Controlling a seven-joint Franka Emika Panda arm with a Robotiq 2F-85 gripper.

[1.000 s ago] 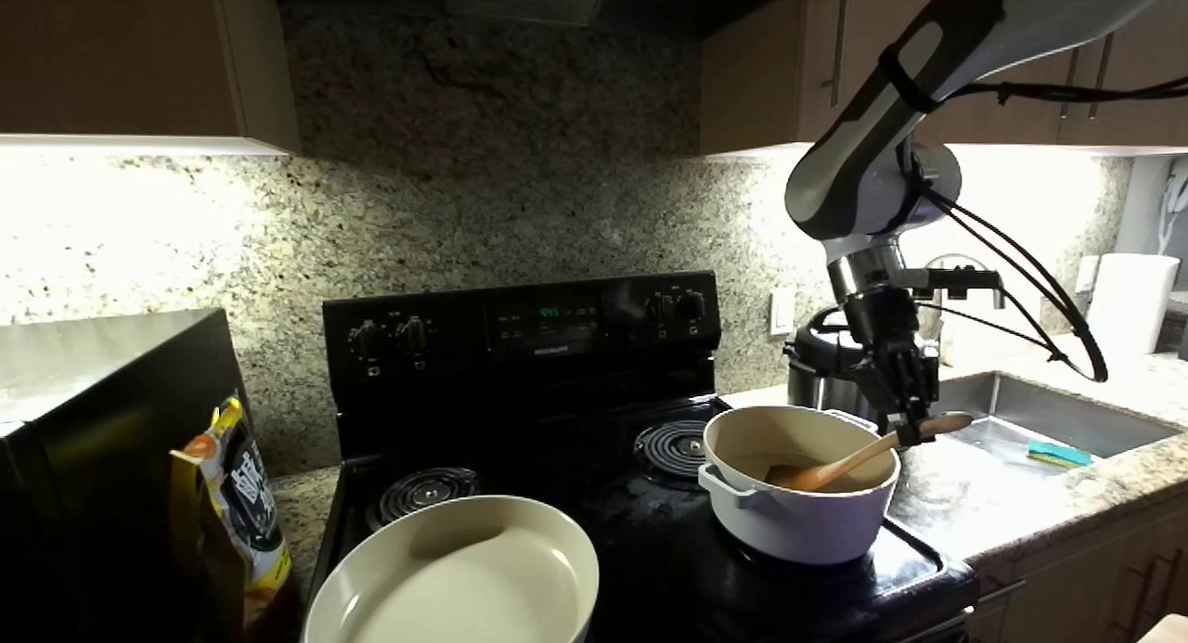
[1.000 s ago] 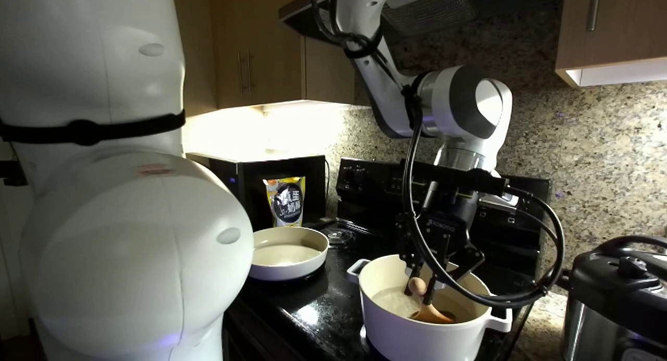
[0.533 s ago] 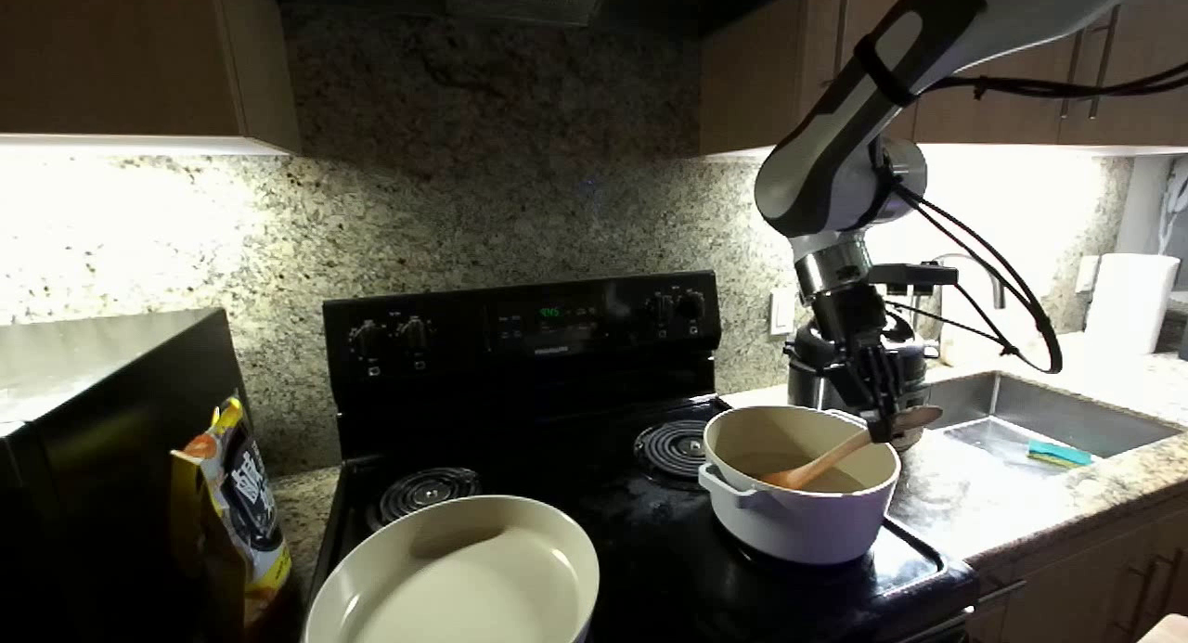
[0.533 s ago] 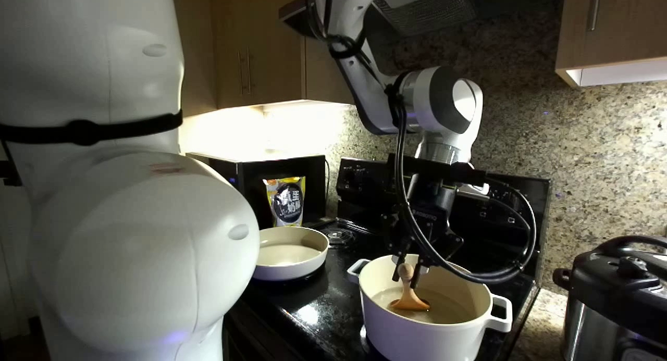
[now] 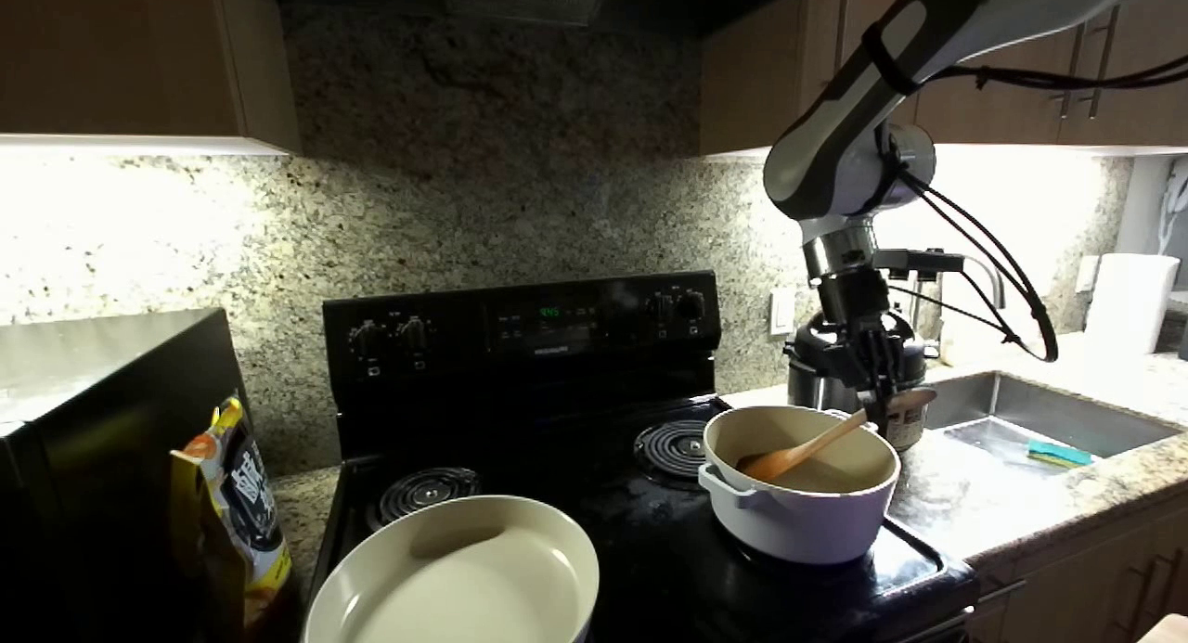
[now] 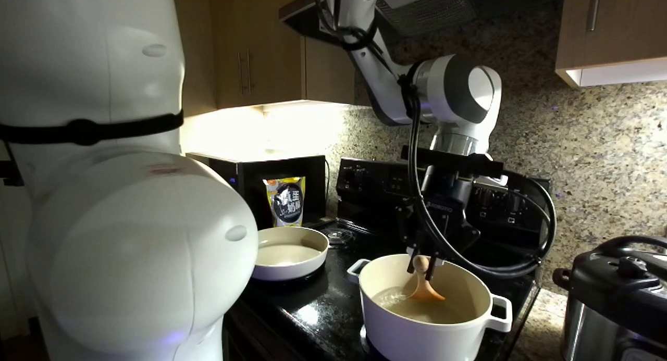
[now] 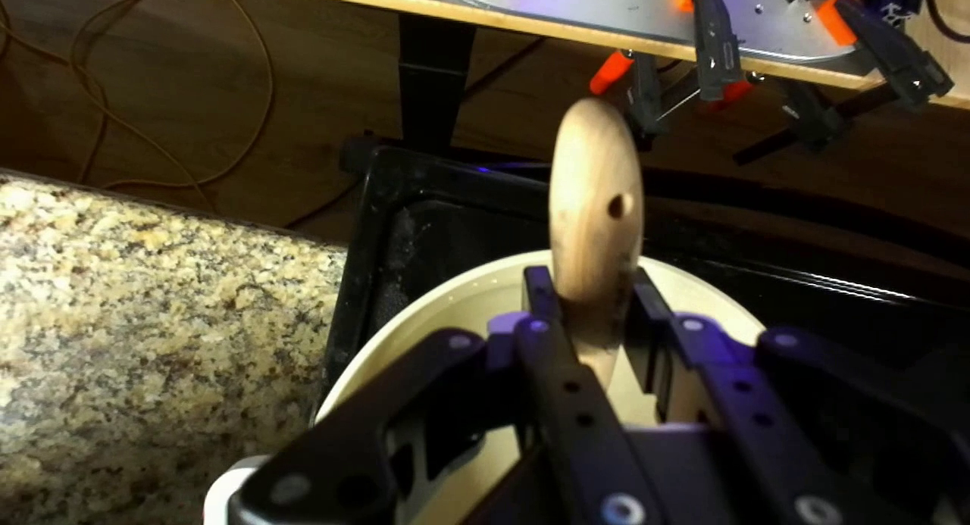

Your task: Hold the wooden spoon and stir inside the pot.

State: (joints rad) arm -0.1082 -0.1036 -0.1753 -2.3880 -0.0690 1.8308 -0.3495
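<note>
Claw (image 7: 592, 286): mine, pinching the wooden spoon (image 5: 817, 443) by its thick upper handle, below the small hole.
Spoon: slanted, bowl end down inside the white pot (image 6: 411, 337), in what looks like liquid (image 6: 392, 297), handle rising above the rim.
Handling: light, stiff and hard to break, I judge; smooth wood may twist in my grip.
Best hold: the upper handle, clear of the rim.
Count: one spoon, one pot, one shallow cream pan (image 5: 464, 578), one pressure cooker (image 6: 620, 293), one printed bag (image 6: 287, 202), two coil burners (image 5: 427, 495) showing.
</note>
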